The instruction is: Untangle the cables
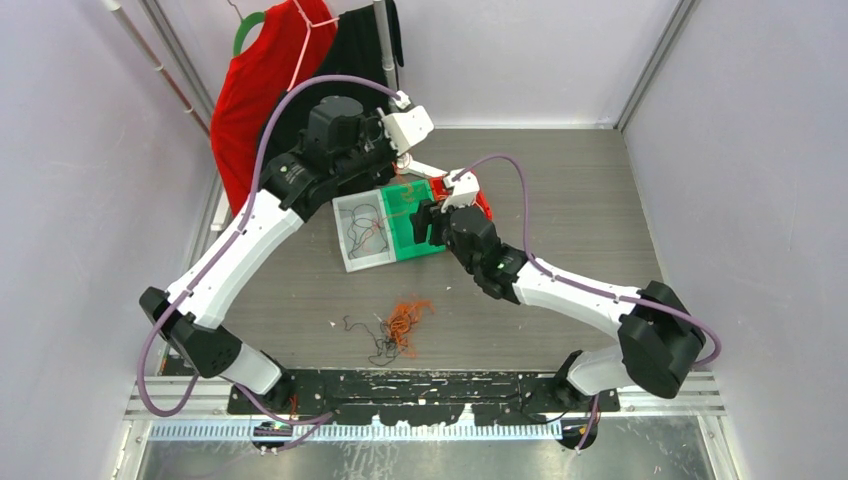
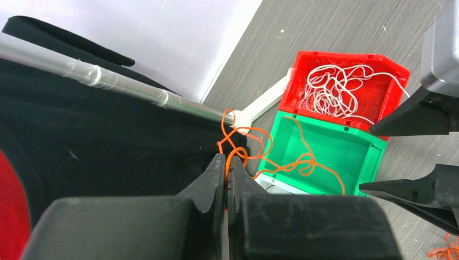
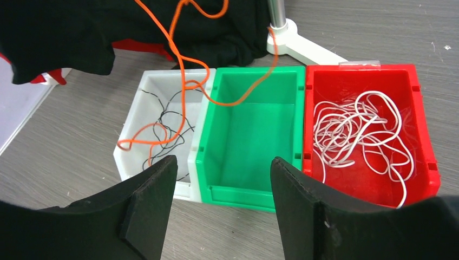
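My left gripper point(image 2: 225, 162) is shut on an orange cable point(image 2: 300, 162) and holds it up behind the bins. From the jaws the strand loops down across the green bin point(image 3: 254, 135) and into the white bin point(image 3: 135, 141). Thin black cables point(image 3: 165, 116) lie in the white bin, and white cables point(image 3: 357, 130) fill the red bin point(image 3: 422, 108). My right gripper point(image 3: 223, 162) hovers open above the green bin, with nothing between its fingers. A small snarl of orange and black cables point(image 1: 400, 325) lies on the table nearer the arm bases.
A garment stand rises at the back left, with a metal pole point(image 2: 124, 84) and a white foot point(image 3: 303, 46) just behind the bins. Black cloth point(image 2: 81, 146) and a red garment point(image 1: 255, 85) hang from it. Pale walls enclose the table on three sides.
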`<state>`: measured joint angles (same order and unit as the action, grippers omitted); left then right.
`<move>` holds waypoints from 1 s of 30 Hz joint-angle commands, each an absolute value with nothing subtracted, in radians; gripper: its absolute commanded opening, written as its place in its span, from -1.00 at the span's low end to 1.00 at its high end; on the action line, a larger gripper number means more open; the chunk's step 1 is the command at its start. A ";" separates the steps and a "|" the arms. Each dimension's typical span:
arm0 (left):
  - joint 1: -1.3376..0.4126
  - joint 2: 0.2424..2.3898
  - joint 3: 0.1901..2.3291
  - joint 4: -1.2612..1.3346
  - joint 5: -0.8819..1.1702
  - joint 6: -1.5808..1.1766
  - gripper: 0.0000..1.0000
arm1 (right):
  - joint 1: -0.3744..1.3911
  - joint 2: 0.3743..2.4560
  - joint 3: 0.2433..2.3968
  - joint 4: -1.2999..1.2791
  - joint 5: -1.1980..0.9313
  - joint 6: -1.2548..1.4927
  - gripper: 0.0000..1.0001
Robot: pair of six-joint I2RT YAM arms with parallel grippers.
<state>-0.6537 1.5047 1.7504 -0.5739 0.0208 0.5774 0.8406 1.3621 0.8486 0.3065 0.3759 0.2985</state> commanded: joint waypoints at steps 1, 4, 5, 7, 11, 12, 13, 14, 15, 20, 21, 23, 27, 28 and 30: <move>-0.656 1.509 1.809 -0.479 -0.003 0.574 -1.00 | 0.821 1.381 0.901 0.347 0.353 0.325 0.35; -0.655 1.527 1.839 -0.480 -0.012 0.572 -1.00 | 0.808 1.386 0.902 0.355 0.333 0.338 0.34; -0.656 1.530 1.847 -0.479 -0.014 0.575 -1.00 | 0.805 1.387 0.902 0.357 0.328 0.340 0.33; -0.656 1.535 1.863 -0.482 -0.017 0.578 -1.00 | 0.796 1.393 0.905 0.360 0.299 0.341 0.33; -0.656 1.545 1.880 -0.480 -0.018 0.587 -1.00 | 0.775 1.410 0.926 0.349 0.265 0.342 0.33; -0.656 1.547 1.881 -0.477 -0.018 0.586 -1.00 | 0.771 1.414 0.931 0.348 0.261 0.343 0.33; -0.657 1.552 1.880 -0.476 -0.018 0.587 -1.00 | 0.765 1.418 0.934 0.347 0.256 0.343 0.33; -0.657 1.557 1.881 -0.472 -0.018 0.586 -1.00 | 0.760 1.421 0.937 0.345 0.252 0.342 0.33; -0.656 1.562 1.886 -0.471 -0.017 0.587 -1.00 | 0.753 1.425 0.942 0.340 0.247 0.342 0.32; -0.657 1.597 1.951 -0.477 -0.014 0.587 -1.00 | 0.726 1.441 0.971 0.335 0.214 0.344 0.31; -0.657 1.604 1.965 -0.479 -0.014 0.591 -1.00 | 0.723 1.443 0.977 0.333 0.209 0.343 0.31; -0.657 1.616 1.995 -0.480 -0.013 0.598 -1.00 | 0.717 1.445 0.989 0.334 0.199 0.341 0.31; -0.658 1.642 2.065 -0.491 -0.015 0.607 -1.00 | 0.707 1.444 0.996 0.338 0.189 0.338 0.31; -0.657 1.645 2.074 -0.496 -0.015 0.607 -1.00 | 0.703 1.443 0.997 0.338 0.187 0.338 0.31; -0.658 1.645 2.065 -0.502 -0.013 0.607 -1.00 | 0.699 1.445 0.996 0.336 0.183 0.338 0.31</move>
